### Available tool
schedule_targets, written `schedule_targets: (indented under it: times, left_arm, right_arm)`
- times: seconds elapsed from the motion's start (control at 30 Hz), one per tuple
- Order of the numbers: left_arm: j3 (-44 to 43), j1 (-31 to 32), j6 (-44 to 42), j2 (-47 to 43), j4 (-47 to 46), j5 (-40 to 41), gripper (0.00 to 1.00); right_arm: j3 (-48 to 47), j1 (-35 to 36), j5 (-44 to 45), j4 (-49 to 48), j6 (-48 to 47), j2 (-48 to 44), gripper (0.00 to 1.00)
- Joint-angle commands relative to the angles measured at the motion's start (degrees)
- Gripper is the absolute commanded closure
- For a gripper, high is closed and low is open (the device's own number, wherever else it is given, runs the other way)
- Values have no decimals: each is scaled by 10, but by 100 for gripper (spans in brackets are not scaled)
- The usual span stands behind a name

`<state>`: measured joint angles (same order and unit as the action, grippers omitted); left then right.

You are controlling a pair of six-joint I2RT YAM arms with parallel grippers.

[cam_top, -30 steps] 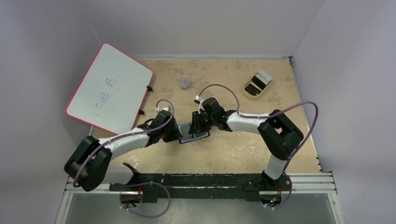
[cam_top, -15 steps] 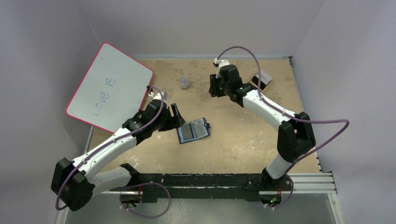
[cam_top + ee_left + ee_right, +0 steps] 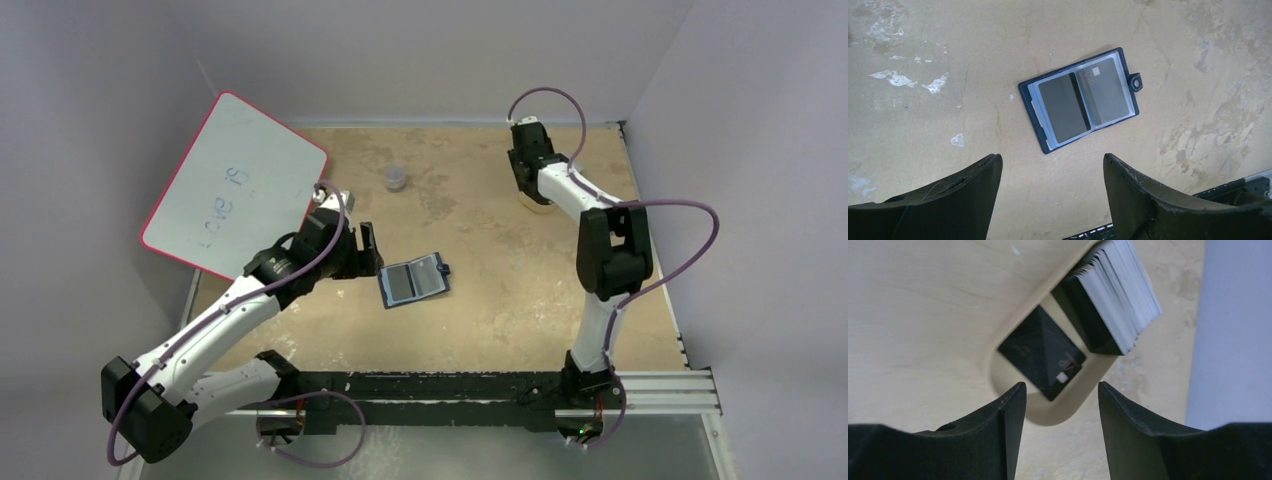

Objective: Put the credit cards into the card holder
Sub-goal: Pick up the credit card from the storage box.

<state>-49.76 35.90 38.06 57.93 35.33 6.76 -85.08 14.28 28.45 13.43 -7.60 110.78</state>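
Both arms are withdrawing from the card holder (image 3: 1080, 97), lying open mid-table with cards (image 3: 1068, 107) pocketed — left gripper (image 3: 1051, 159) gaping, empty; right gripper (image 3: 1061, 386), jaws parted and empty, is arriving over the tray (image 3: 1048, 417) — presumably for another credit card (image 3: 1040, 357).

Whiteboard (image 3: 235, 190), sm. cup (image 3: 396, 178), tan tray (image 3: 1050, 416)

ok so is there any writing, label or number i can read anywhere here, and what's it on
"Love is": handwritten on the whiteboard, turned sideways in the top view.
Small mark by the chip on the black card in the tan tray: too small to read.
On the two cards in the card holder: no text can be read.
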Motion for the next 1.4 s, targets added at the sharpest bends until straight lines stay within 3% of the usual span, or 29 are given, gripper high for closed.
schedule_targets:
  times: [0.0, 0.33, 0.57, 1.1, 1.37]
  left_arm:
    - [-14, -1, -39, 1, 10, 13, 27]
    - [-12, -1, -50, -1, 6, -1, 27]
    - [-10, -1, -50, -2, 4, -1, 27]
    - [-8, -1, -48, -11, 3, 4, 27]
    - [-8, -1, -44, -3, 7, 14, 27]
  right_arm:
    - [-37, -32, 56, -33, -89, 26, 42]
    - [-80, -70, 65, -80, -162, 105, 38]
    - [-102, -75, 83, -88, -186, 133, 43]
    - [-114, -75, 69, -77, -183, 106, 70]
    - [-156, -66, 32, 22, -117, 84, 86]
